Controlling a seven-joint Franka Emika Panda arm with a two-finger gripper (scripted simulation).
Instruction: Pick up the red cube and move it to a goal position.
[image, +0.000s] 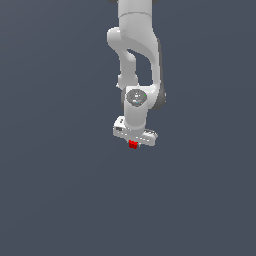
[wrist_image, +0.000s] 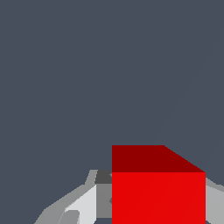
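The red cube (image: 132, 144) is a tiny bright red block just under the white gripper (image: 133, 144) of the Panda arm, near the middle of the exterior view. In the wrist view the red cube (wrist_image: 158, 192) fills the space between the grey fingers (wrist_image: 83, 205), which press against its sides. The gripper is shut on the cube. I cannot tell from these views whether the cube rests on the surface or is held above it. No goal marker shows.
A plain dark blue-grey surface (image: 60, 190) fills both views. The white arm (image: 137, 50) comes down from the top of the exterior view. No other objects show.
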